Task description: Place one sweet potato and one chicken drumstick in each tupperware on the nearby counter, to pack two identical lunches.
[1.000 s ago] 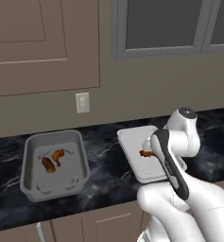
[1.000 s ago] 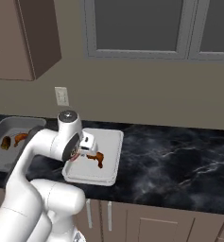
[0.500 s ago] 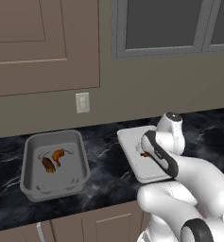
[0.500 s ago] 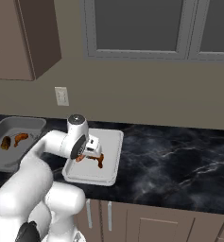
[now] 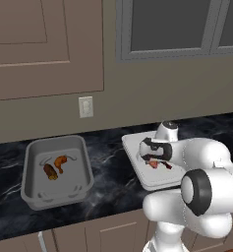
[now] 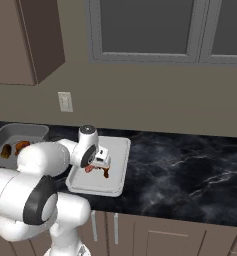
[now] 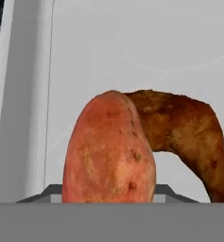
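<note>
My gripper [image 5: 155, 160] hangs low over the whitish tupperware [image 5: 132, 147], shut on a reddish-orange sweet potato [image 7: 111, 151] that sits between both fingertips in the hand view. Just behind the potato a brown chicken drumstick [image 7: 184, 132] lies on the tray's floor [image 7: 132, 47]. From the right base view the gripper [image 6: 97, 167] and sweet potato [image 6: 90, 169] sit over the tray's [image 6: 117, 160] near half, the drumstick [image 6: 106, 173] beside them. The grey tupperware [image 5: 29, 162] to the left holds another sweet potato [image 5: 50, 171] and drumstick [image 5: 61, 161].
Both containers stand on the black marble counter [image 5: 113, 187], above brown cabinets. A wall outlet [image 5: 86, 106] is on the backsplash behind them. The counter stretches on to the right [image 6: 190, 170] of the tray. My own arm crosses the tray's front edge.
The arm has folded down and the hand has sunk closer to the whitish tray, still carrying the sweet potato. The grey tub's contents have not moved.
</note>
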You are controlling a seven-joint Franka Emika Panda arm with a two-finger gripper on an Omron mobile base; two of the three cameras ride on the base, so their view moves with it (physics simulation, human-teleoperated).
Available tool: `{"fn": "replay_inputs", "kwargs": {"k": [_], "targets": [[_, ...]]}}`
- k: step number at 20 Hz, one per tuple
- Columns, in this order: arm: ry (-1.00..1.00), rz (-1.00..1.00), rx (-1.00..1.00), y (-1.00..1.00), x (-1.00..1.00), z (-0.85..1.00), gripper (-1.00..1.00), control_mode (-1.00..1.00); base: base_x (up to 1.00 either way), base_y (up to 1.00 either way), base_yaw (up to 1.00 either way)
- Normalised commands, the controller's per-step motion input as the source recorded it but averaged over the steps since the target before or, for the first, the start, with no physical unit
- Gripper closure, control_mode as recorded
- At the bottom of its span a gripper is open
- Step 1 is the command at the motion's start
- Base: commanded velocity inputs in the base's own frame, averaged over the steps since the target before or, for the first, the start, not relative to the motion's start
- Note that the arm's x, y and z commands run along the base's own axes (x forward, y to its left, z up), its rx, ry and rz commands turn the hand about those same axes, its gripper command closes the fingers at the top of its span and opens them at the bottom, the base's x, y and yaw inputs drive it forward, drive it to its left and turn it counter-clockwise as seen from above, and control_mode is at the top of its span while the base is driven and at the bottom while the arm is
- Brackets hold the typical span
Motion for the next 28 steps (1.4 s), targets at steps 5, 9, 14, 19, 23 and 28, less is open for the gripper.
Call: {"fn": "replay_inputs", "kwargs": {"k": [5,9,14,19,23,28], "targets": [[0.09,0.00,0.00,0.00,0.47,-0.31,-1.00,-1.00,0.00,0.00,0.00],[0.01,0.00,0.00,-0.01,0.12,0.10,-1.00,-1.00,0.00,0.00,0.00],[-0.02,0.00,0.00,0.00,-0.54,0.57,-1.00,-1.00,0.00,0.00,0.00],[-0.02,-0.01,0.00,-0.03,-0.97,0.73,-1.00,-1.00,0.00,0.00,0.00],[-0.08,-0.02,0.00,-0.16,-1.00,0.89,-1.00,-1.00,0.00,0.00,0.00],[-0.23,-0.03,0.00,-0.32,-1.00,0.57,-1.00,-1.00,0.00,0.00,0.00]]}}
